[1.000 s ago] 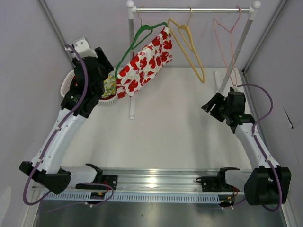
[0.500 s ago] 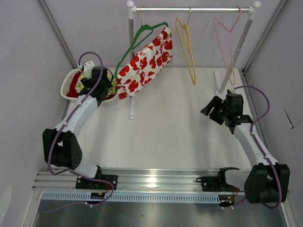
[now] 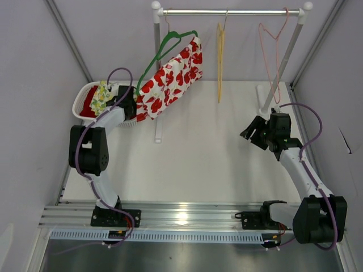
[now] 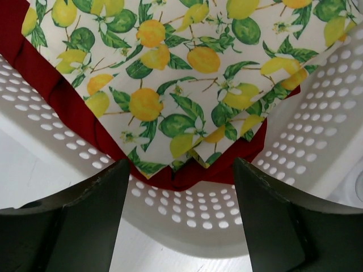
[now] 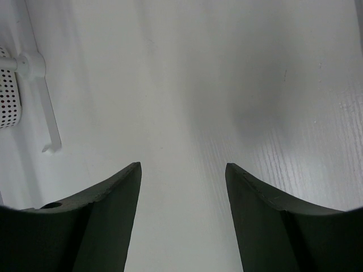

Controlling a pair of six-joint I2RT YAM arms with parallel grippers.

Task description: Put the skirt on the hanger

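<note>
A white perforated basket (image 3: 81, 96) at the far left holds a lemon-print skirt (image 3: 103, 93) lying on a red cloth (image 3: 88, 107). My left gripper (image 3: 122, 102) is open and empty at the basket's right end. In the left wrist view its jaws (image 4: 181, 187) stand wide apart over the basket wall (image 4: 187, 215), with the lemon-print skirt (image 4: 170, 73) and red cloth (image 4: 62, 99) just beyond. A green hanger (image 3: 164, 45) on the rail carries a white skirt with red flowers (image 3: 170, 79). My right gripper (image 3: 250, 131) is open and empty above the bare table (image 5: 182, 170).
A yellow hanger (image 3: 219, 56) and a pink hanger (image 3: 273, 45) hang bare on the rack's rail (image 3: 232, 11). The rack's white foot (image 5: 42, 96) and the basket's edge (image 5: 8, 90) show at the left of the right wrist view. Grey walls close both sides.
My left arm has folded back and dropped from beside the flowered skirt to the basket's right end. The yellow hanger has swung edge-on. The right arm has barely moved.
</note>
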